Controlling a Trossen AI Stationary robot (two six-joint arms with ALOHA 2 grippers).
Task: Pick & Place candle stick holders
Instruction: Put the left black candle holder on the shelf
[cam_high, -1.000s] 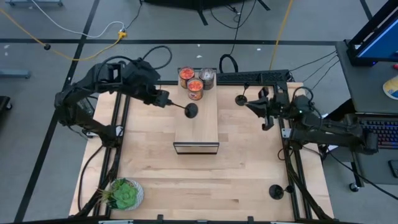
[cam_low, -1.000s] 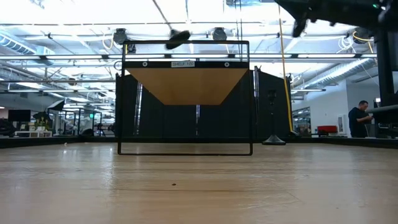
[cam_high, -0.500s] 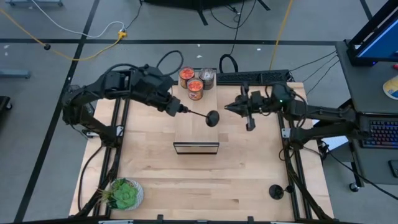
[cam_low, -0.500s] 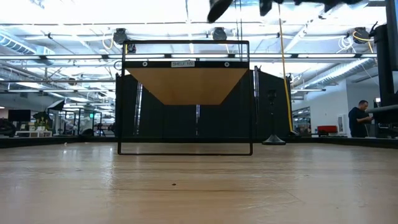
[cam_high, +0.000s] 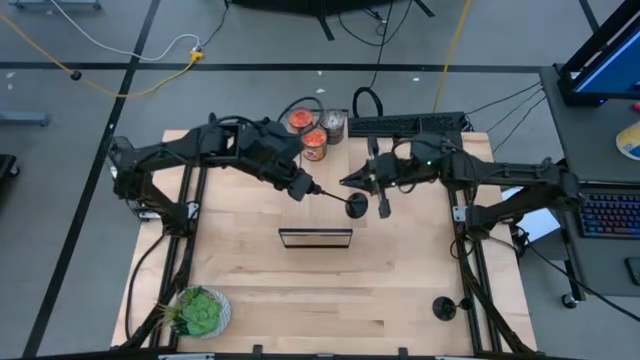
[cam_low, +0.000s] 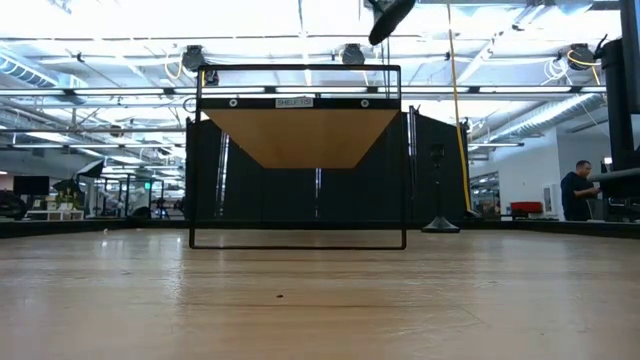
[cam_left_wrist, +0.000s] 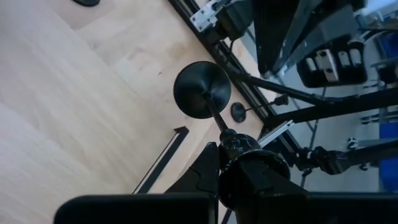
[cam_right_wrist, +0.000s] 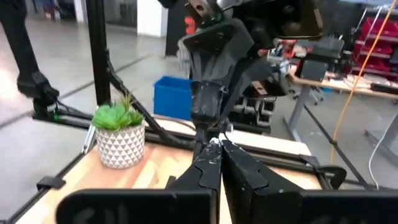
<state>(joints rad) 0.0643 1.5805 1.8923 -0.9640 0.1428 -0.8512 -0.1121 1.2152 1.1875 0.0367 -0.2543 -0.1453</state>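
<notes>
A small white label on the top bar of the black wire shelf (cam_low: 300, 158) is the only writing in the scene; it appears to read "SHELF" with some digits, too small to make out fully.

Above the wooden table (cam_high: 390, 270), the two arms meet over the middle. The left gripper (cam_high: 303, 189) is clamped shut on the thin stem of a black candle stick holder (cam_high: 356, 206), held sideways in the air with its round flat base pointing toward the right arm. In the left wrist view the same holder's base (cam_left_wrist: 201, 89) faces away from the camera, the stem running back into the closed fingers (cam_left_wrist: 239, 144). The right gripper (cam_high: 352, 181) is also closed, its tips just beside the stem of the held holder; whether they touch it cannot be told. The right wrist view shows the right gripper's fingers (cam_right_wrist: 219, 163) pressed together directly in front of the left gripper (cam_right_wrist: 209, 106).

The held holder hangs just past the right side of the shelf, whose wooden top carries two jars with red contents (cam_high: 314, 143) and a silvery jar (cam_high: 333, 125) at its far end. A second holder (cam_high: 442, 307) stands upright on the table near the right front corner, well apart from both arms. A potted green plant (cam_high: 201, 312) sits at the left front corner. In the low view, a person (cam_low: 578, 190) stands in the room beyond the table.
</notes>
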